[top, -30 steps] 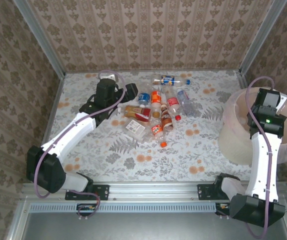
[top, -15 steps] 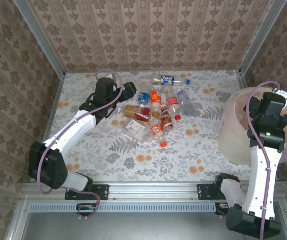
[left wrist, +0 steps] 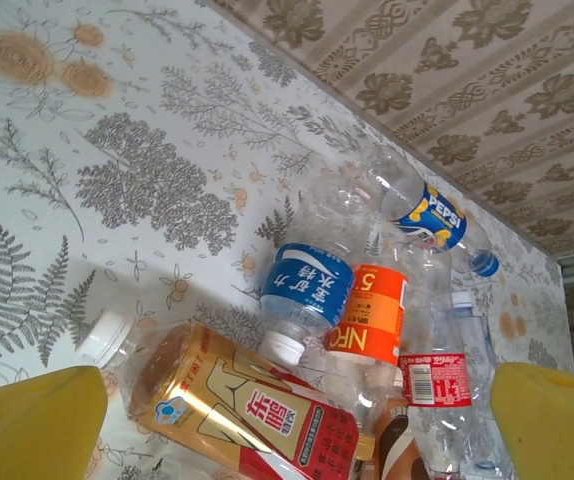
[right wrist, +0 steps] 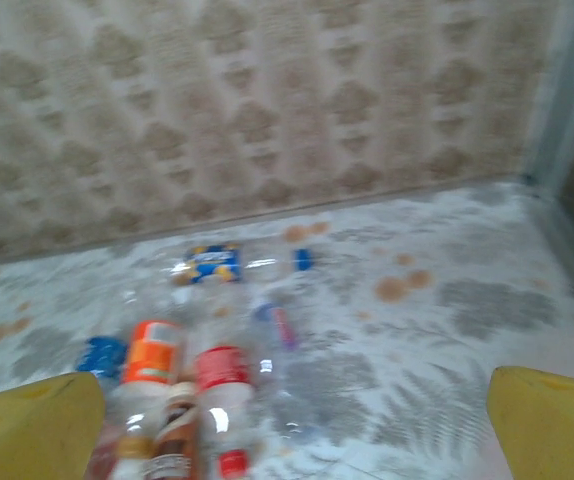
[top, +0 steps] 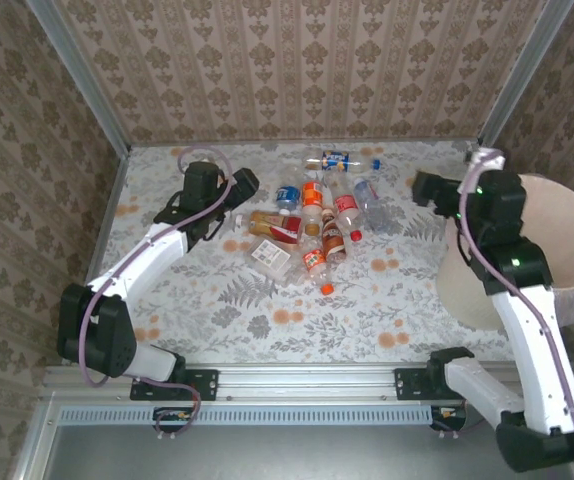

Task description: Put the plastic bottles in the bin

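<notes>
Lying heaped together: plastic bottles [top: 319, 222]; bin [top: 467, 272] at right; left gripper [top: 246, 183], right gripper [top: 424, 188] both spread wide, empty.

Upper centre of the overhead view: the plastic bottles [top: 317, 215], a loose heap of clear bottles lying on their sides (red, orange and blue labels, some crushed). Right edge: the bin [top: 472, 280], round, pale pink, upright, well apart.
</notes>
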